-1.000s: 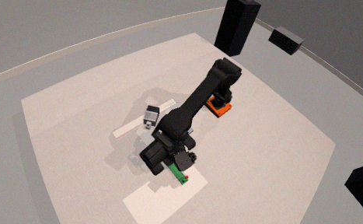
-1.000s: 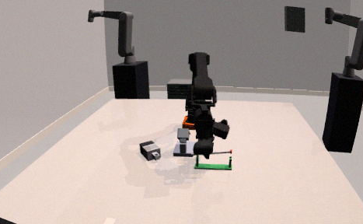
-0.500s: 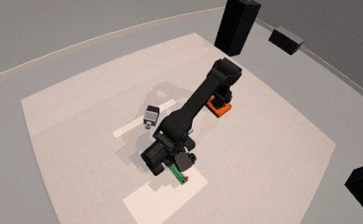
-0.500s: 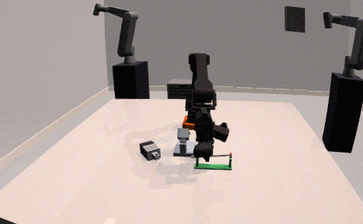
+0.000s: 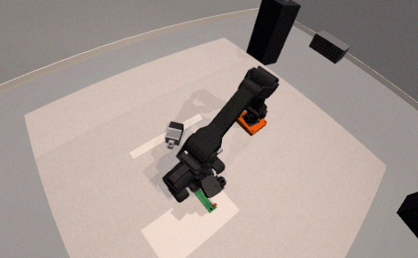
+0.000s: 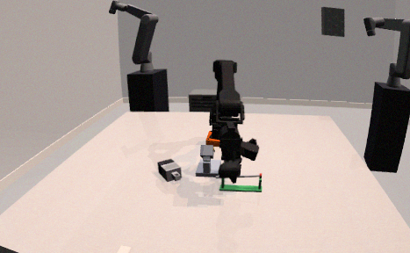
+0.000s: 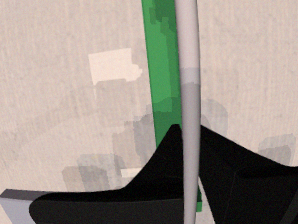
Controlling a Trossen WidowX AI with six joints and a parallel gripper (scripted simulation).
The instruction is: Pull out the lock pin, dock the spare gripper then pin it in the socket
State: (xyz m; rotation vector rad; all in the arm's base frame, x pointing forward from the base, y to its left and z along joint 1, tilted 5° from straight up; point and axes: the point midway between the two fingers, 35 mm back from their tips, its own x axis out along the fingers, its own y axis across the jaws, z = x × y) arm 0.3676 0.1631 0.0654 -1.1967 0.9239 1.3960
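My gripper is shut on the grey lock pin. The pin lies level along the green two-post rack, at about the height of its post tops. Its red head is at the far-right post in the exterior view; whether the pin rests in both posts is hard to tell. The grey mount stands left of the gripper in the exterior view, with no pin seen through its socket. The spare gripper, dark and grey, lies on the table away from the mount.
The orange arm base is behind the mount. The arm hides most of the mount in the top view. Pale patches mark the table near the rack and beside the spare gripper. Black pedestals with other arms stand off the table.
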